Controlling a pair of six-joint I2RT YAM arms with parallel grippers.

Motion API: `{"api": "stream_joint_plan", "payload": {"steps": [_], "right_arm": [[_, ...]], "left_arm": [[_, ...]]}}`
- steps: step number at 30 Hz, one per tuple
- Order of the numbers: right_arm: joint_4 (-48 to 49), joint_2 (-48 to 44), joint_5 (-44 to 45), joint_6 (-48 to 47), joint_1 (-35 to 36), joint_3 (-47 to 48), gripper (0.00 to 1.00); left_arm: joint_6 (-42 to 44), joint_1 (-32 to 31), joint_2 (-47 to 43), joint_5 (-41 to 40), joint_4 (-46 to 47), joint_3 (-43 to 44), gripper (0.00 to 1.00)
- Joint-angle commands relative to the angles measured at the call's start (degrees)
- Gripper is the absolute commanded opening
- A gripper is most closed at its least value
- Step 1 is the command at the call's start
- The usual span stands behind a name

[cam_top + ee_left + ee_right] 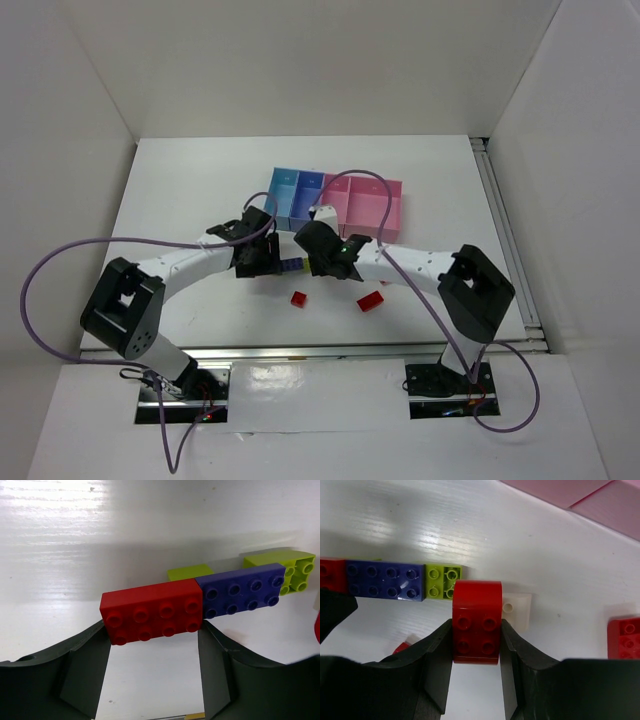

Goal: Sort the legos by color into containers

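My left gripper is shut on the ends of a long red lego. That lego is joined in a row with a purple-blue lego and a yellow-green one. My right gripper is shut on a short red lego with a rounded top, next to the yellow-green lego and a whitish lego. In the top view both grippers meet just in front of the containers, with the purple-blue lego between them.
Two loose red legos lie on the table in front of the grippers. Another red lego shows at the right of the right wrist view. The pink bin's wall is close behind. Purple cables loop over the bins.
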Motion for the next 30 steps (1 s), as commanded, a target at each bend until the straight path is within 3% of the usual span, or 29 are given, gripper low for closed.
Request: {"api": "stream_joint_plan", "payload": {"steps": [1, 8, 10, 11, 12, 17, 20, 22, 25, 30], "right_arm": [[-0.41, -7.02, 3.15, 0.92, 0.49, -0.24, 0.00], [-0.94, -9.93, -3.07, -0.22, -2.94, 2.31, 0.00], [-1.56, -9.93, -3.78, -0.22, -3.55, 2.31, 0.00], [-1.56, -9.93, -4.75, 0.39, -3.55, 1.79, 0.00], [-1.56, -9.93, -4.76, 0.40, -3.55, 1.00, 0.00], [-3.48, -13.52, -11.07, 0.92, -6.10, 1.07, 0.00], [-5.68, -16.86, -19.24, -0.40, -9.34, 2.49, 0.00], [-7.26, -18.97, -28.71, -1.19, -13.45, 4.06, 0.00], [-6.66, -21.44, -44.36, -0.66, -18.39, 3.55, 0.02], [-2.72, -24.42, -62.74, 4.34, -27.53, 1.34, 0.03]], "left_arm": [[1.19, -0.34, -2.11, -1.66, -2.07, 3.34, 0.32], [1.19, -0.34, -0.80, -2.20, -2.61, 3.96, 0.33], [1.80, -0.34, -0.80, -0.71, -1.99, 4.48, 0.51], [2.50, -0.95, -0.27, -0.71, -1.99, 5.01, 0.77], [2.50, -0.96, -0.27, -0.71, -2.51, 5.02, 0.85], [5.92, -0.96, -4.03, -1.85, -5.76, 8.60, 0.99], [10.84, -1.48, -7.73, -0.01, -7.35, 9.84, 1.00], [14.79, -1.48, -13.26, 6.91, -6.40, 9.15, 0.96], [19.63, -2.01, -20.55, 20.67, 0.89, 4.59, 0.96], [22.81, -5.34, -31.64, 28.47, 11.18, -0.96, 0.90]]}}
